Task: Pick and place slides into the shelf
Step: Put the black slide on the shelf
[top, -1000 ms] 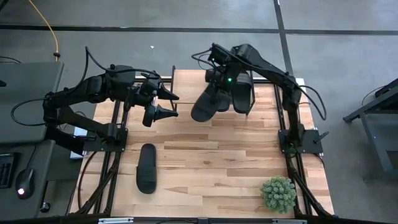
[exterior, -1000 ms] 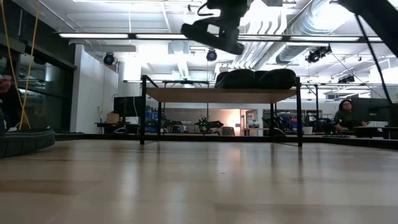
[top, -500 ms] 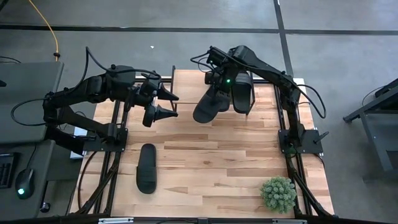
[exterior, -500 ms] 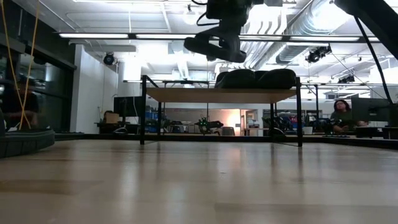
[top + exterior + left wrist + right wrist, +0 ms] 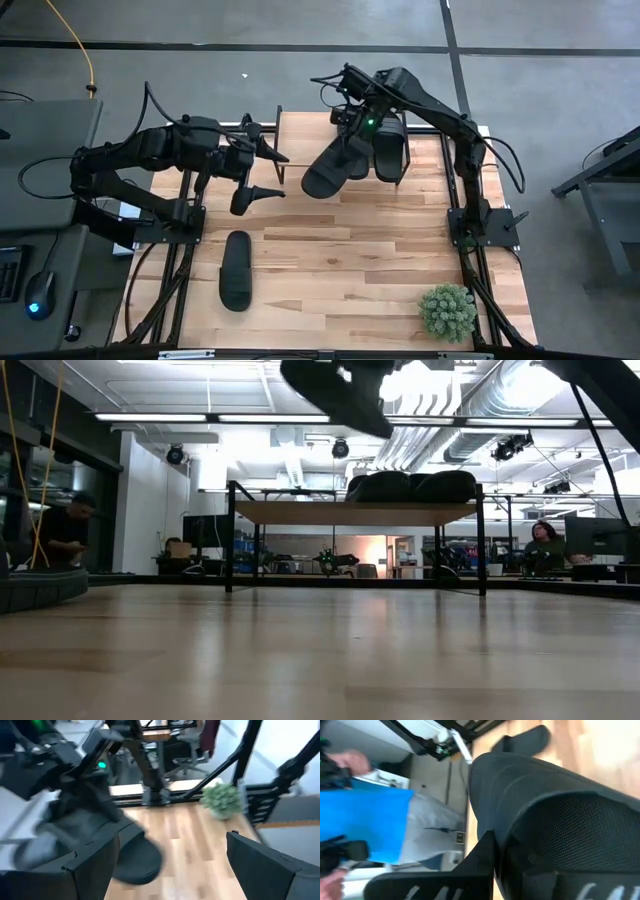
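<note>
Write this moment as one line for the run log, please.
right pincer: shut on carried slide, above shelf | left pincer: open, empty | shelf: two slides on top | table: one slide

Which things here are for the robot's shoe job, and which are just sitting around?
For the job:
- slide gripped by the right gripper
- slides on the shelf
- slide on the table
- shelf
- left gripper, open and empty

Just sitting around:
- little green plant
</note>
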### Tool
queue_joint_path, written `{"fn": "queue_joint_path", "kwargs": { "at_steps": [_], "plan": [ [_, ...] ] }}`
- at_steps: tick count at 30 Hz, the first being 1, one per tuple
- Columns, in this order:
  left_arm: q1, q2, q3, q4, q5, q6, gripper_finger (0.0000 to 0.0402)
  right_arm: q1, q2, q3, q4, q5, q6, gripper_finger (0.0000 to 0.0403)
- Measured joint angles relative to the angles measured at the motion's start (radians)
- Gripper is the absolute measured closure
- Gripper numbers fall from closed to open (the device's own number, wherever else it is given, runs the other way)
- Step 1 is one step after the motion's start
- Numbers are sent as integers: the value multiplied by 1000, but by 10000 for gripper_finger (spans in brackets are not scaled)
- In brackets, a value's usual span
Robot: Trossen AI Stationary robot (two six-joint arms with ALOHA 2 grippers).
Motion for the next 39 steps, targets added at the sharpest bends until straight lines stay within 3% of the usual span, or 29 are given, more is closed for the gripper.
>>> {"fn": "queue_joint_path", "kwargs": {
  "at_steps": [11, 18, 25, 39],
  "plan": [
    [-98, 33, 0, -2, -232, 252, 55, 18, -36, 7, 77, -146, 159, 403],
    [-187, 52, 1, -1, -365, 384, 55, 28, -40, 6, 267, -267, 351, 403],
    [-253, 66, 0, -10, -454, 439, 55, 35, -40, 6, 460, -310, 548, 403],
    [-269, 93, 0, 62, -489, 492, 55, 107, -41, 6, 501, -315, 645, 403]
  ]
}}
